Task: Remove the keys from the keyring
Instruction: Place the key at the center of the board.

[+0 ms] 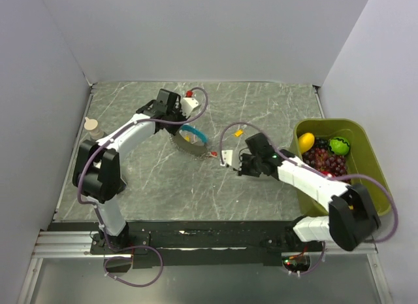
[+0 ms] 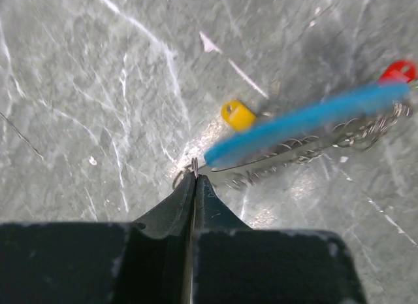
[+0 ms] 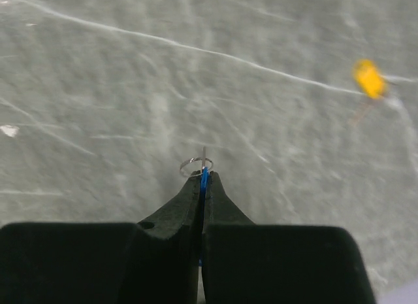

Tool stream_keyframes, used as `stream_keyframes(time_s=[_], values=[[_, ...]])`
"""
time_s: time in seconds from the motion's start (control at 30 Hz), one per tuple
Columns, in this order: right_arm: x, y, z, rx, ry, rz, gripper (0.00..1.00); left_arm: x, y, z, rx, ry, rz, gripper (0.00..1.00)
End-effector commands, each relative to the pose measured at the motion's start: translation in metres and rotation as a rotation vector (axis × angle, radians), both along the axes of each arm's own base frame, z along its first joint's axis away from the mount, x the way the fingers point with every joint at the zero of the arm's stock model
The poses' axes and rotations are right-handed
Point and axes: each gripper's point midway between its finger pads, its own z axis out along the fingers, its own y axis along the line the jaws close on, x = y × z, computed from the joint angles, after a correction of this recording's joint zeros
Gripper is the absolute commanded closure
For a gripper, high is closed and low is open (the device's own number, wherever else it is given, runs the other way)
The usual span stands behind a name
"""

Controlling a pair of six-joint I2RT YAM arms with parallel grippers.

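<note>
I judge this roughly half done. The orange key [image 1: 239, 131] lies loose on the table [image 1: 274, 108], well apart from the keyring [image 1: 188, 142]. My right fingers [image 3: 209, 184] are clenched on the blue key [image 3: 204, 183], a thin sliver with a small wire loop [image 3: 196, 167] at the tips and no chain in view. My left fingers [image 2: 198, 186] are pinched shut on a wire end of the keyring, a floppy silvery chain lying mid-table. The smooth, curved light-blue strip [image 2: 300, 124] and the red key [image 2: 398, 70] look still threaded. The table is grey with pale stone-like veins.
</note>
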Motion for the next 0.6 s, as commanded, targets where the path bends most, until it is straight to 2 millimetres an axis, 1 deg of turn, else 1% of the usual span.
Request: stream_keyframes(time_s=[0.0,0.03,0.07,0.1,0.13,0.17,0.2,0.23,0.27,0.3,0.33,0.37,0.4,0.43,0.47,0.5,0.53,0.57], values=[[-0.001,0.019,-0.021,0.008,0.058,0.020,1.00,0.013,0.012,0.006,-0.011,-0.042,0.032,0.93],[-0.001,0.023,-0.024,0.002,0.065,0.026,1.00,0.013,0.014,0.005,-0.015,-0.039,0.035,0.90],[-0.002,0.024,-0.032,-0.016,0.082,0.022,1.00,0.013,0.017,0.006,-0.024,-0.038,0.038,0.85],[-0.002,0.024,-0.035,-0.023,0.087,0.022,1.00,0.011,0.019,0.003,-0.028,-0.031,0.040,0.79],[-0.003,0.027,-0.038,-0.029,0.094,0.024,1.00,0.010,0.019,0.006,-0.040,-0.036,0.041,0.69],[-0.003,0.027,-0.045,-0.043,0.111,0.022,1.00,0.009,0.020,0.006,-0.049,-0.032,0.038,0.64],[-0.002,0.028,-0.047,-0.042,0.112,0.017,1.00,0.007,0.021,0.005,-0.051,-0.027,0.039,0.60],[-0.002,0.028,-0.050,-0.048,0.118,0.013,1.00,0.006,0.021,0.008,-0.057,-0.031,0.038,0.55],[0.000,0.028,-0.055,-0.053,0.123,0.003,0.99,0.005,0.021,0.009,-0.060,-0.030,0.037,0.53],[0.004,0.029,-0.055,-0.051,0.111,-0.008,0.97,0.002,0.021,0.008,-0.067,-0.023,0.035,0.52],[0.005,0.029,-0.057,-0.048,0.111,-0.022,0.95,0.002,0.021,0.016,-0.077,-0.038,0.035,0.47],[0.006,0.030,-0.058,-0.049,0.113,-0.026,0.92,0.001,0.022,0.018,-0.084,-0.043,0.036,0.45],[0.008,0.029,-0.058,-0.051,0.107,-0.035,0.85,-0.003,0.023,0.019,-0.094,-0.040,0.037,0.43],[0.012,0.028,-0.057,-0.055,0.091,-0.048,0.82,-0.004,0.023,0.029,-0.109,-0.063,0.036,0.39],[0.014,0.027,-0.054,-0.054,0.073,-0.056,0.78,-0.006,0.023,0.034,-0.121,-0.069,0.037,0.37],[0.017,0.027,-0.050,-0.049,0.052,-0.061,0.72,-0.009,0.023,0.038,-0.131,-0.072,0.036,0.35],[0.019,0.025,-0.048,-0.052,0.032,-0.070,0.68,-0.011,0.022,0.044,-0.146,-0.080,0.031,0.26],[0.021,0.025,-0.039,-0.036,0.004,-0.074,0.64,-0.015,0.022,0.055,-0.160,-0.098,0.027,0.20]])
